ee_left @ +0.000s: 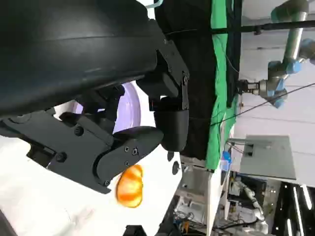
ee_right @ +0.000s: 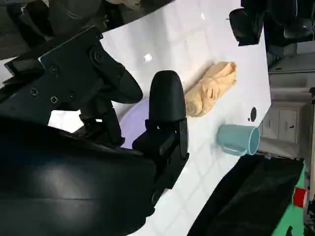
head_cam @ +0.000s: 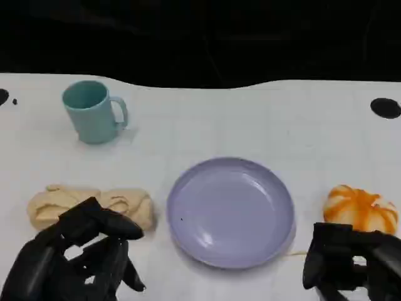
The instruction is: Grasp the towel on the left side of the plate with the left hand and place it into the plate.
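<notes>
The towel [head_cam: 91, 205] lies on the white tabletop [head_cam: 250, 119], just to the left of the lilac plate [head_cam: 230, 211] and a little apart from its rim. It is a beige cloth, bunched and twisted into a long roll that runs left to right, with creases and folds along its top. The left robot hand [head_cam: 78, 254] hovers at the near edge of the roll, fingers nearly closed and holding nothing; its fingertips overlap the towel's front edge in the head view, but contact cannot be confirmed. The right robot hand [head_cam: 351, 260] hovers at the right, next to an orange-and-white pumpkin-like object [head_cam: 360, 209]; whether its fingers are apart or curled cannot be told. A teal mug [head_cam: 93, 111] stands well behind the towel.

The towel looks light and soft, so it should give under the fingers rather than resist them. It is not fragile, and its rough weave is unlikely to slip. The likely trouble is that a loose cloth sags and unrolls when lifted by one end, trailing over the plate's rim. The best hold is probably around the middle of the roll, fingers closing across its short width and pinching the raised folds, so both ends hang evenly. The plate is bare and shallow, so a short carry to the right and a release over its centre should do.
</notes>
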`<state>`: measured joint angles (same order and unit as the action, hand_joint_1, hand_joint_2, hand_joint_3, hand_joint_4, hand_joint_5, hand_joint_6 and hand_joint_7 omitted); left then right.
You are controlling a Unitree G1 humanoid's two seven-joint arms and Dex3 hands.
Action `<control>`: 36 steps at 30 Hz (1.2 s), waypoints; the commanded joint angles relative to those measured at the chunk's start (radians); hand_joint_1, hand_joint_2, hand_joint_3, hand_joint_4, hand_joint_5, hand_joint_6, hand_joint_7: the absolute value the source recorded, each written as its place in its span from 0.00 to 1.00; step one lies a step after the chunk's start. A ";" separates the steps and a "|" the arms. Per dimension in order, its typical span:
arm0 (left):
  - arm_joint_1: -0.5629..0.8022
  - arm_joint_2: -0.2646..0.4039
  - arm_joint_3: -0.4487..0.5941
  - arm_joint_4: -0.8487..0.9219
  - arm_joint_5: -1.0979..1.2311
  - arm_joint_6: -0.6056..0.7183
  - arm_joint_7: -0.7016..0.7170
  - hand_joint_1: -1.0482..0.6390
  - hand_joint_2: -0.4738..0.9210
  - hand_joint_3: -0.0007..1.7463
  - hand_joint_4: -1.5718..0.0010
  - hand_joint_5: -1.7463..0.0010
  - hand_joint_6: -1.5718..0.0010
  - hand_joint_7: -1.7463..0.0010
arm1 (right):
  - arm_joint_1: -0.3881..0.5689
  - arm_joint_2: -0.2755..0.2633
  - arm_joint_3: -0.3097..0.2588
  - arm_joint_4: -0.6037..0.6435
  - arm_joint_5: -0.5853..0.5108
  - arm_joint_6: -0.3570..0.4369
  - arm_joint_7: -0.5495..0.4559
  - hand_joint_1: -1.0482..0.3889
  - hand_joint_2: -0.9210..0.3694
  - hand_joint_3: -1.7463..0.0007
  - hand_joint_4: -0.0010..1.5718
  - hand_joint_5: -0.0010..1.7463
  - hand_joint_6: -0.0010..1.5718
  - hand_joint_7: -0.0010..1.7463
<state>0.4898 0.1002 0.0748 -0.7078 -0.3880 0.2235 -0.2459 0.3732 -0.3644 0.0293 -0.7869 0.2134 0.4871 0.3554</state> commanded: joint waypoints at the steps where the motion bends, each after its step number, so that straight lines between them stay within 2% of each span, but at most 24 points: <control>1: 0.004 0.014 0.005 -0.004 0.001 0.005 0.009 0.44 0.78 0.50 0.50 0.06 0.54 0.15 | -0.003 -0.007 -0.010 -0.008 0.006 0.009 -0.004 0.70 0.31 0.29 0.47 1.00 0.40 0.88; 24: 0.005 0.014 0.006 -0.008 0.011 0.003 0.014 0.44 0.78 0.50 0.50 0.05 0.54 0.16 | -0.003 -0.007 -0.008 -0.011 0.005 0.011 -0.004 0.70 0.31 0.29 0.47 1.00 0.40 0.88; 30: 0.004 0.010 0.015 -0.002 -0.005 0.000 0.012 0.45 0.79 0.50 0.53 0.06 0.55 0.19 | -0.001 -0.006 -0.007 -0.011 0.003 0.003 -0.003 0.70 0.31 0.29 0.46 1.00 0.40 0.88; 33: 0.000 0.000 0.021 -0.006 -0.020 0.007 0.024 0.46 0.78 0.52 0.54 0.15 0.52 0.30 | 0.000 -0.006 -0.004 -0.014 0.003 0.005 -0.004 0.69 0.31 0.29 0.47 1.00 0.40 0.88; 34: -0.001 -0.002 0.023 -0.009 -0.021 0.010 0.031 0.46 0.78 0.50 0.53 0.22 0.50 0.39 | 0.001 -0.006 -0.003 -0.017 0.003 0.008 -0.005 0.69 0.31 0.29 0.47 1.00 0.40 0.88; 36: -0.005 -0.003 0.027 -0.015 -0.019 0.014 0.044 0.46 0.80 0.46 0.52 0.27 0.48 0.48 | 0.001 -0.005 0.000 -0.023 0.003 0.014 -0.009 0.69 0.31 0.29 0.47 1.00 0.40 0.88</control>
<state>0.4865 0.0930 0.0877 -0.7082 -0.4019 0.2274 -0.2256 0.3732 -0.3644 0.0330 -0.7923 0.2125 0.4898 0.3544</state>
